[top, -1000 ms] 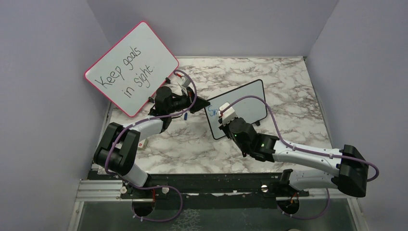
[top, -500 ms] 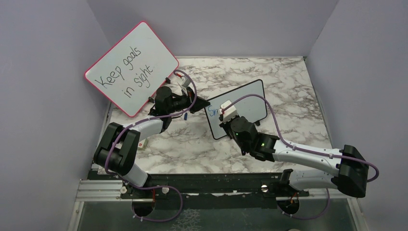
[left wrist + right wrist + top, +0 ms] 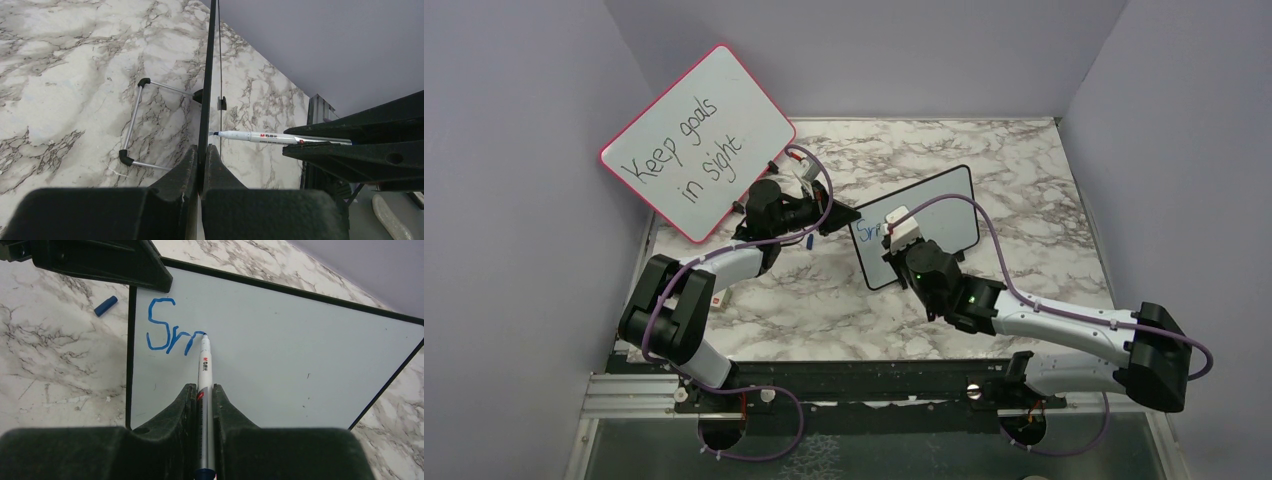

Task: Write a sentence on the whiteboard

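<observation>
While left fingers (image 3: 175, 190) clamp the whiteboard (image 3: 300, 365), right fingers (image 3: 176, 415) clamp the marker (image 3: 205, 375) at "Sm" (image 3: 172, 342).

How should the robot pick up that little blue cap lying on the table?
Probably from straight above, pinching the blue cap across its middle. It lies flat on the marble table and is a small round tube, so closing on its two long sides should hold it.

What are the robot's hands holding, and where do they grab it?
The right gripper pinches the marker by its barrel, with the tip at the whiteboard. The left gripper clamps the whiteboard's black frame at its edge.
</observation>
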Robot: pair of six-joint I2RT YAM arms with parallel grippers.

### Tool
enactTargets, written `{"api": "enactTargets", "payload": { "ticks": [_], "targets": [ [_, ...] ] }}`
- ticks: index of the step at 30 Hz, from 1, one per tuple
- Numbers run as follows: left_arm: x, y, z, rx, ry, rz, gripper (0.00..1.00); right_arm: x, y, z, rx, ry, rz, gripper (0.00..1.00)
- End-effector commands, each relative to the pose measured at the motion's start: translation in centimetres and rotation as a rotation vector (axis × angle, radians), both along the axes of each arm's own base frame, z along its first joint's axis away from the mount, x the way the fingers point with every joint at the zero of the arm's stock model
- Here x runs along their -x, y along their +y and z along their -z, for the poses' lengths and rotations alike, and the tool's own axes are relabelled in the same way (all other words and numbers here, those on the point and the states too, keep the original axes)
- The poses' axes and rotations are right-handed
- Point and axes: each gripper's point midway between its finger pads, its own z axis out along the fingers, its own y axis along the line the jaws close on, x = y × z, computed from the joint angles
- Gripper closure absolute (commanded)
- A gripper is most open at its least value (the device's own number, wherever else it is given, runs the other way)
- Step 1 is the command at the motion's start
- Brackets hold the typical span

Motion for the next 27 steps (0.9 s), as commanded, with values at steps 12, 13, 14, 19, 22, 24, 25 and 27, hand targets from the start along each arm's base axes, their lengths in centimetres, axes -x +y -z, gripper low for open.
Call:
{"api": "enactTargets", "payload": {
  "ticks": [12,13,14,19,22,24,25,27],
  "targets": [
    [1.1,-0.6,-0.7,0.005,-0.015,0.052,1.00,0.8,-1.2,1.5,0.016,0.067,0.011,0.99],
    [1.1,-0.6,-0.7,0.005,-0.015,0.052,1.00,0.9,-1.2,1.6,0.021,0.073,0.008,0.99],
    [1.1,-0.6,-0.7,0.005,-0.015,0.052,1.00,0.9,-1.2,1.6,0.023,0.075,0.008,0.99],
    [1.1,-0.6,-0.6,0.004,-0.013,0.050,1.00,0.9,-1.2,1.7,0.021,0.078,0.006,0.99],
    [1.0,-0.6,-0.5,0.003,-0.012,0.051,1.00,0.9,-1.1,1.7,0.019,0.078,0.004,0.99],
    [1.0,-0.6,-0.6,0.003,-0.012,0.050,1.00,0.8,-1.2,1.5,0.015,0.071,0.013,0.99],
    [1.0,-0.6,-0.5,0.003,-0.011,0.050,1.00,0.8,-1.3,1.4,0.012,0.064,0.020,0.99],
    [1.0,-0.6,-0.5,0.003,-0.011,0.049,1.00,0.7,-1.5,0.6,-0.008,0.041,0.026,0.99]
  ]
}}
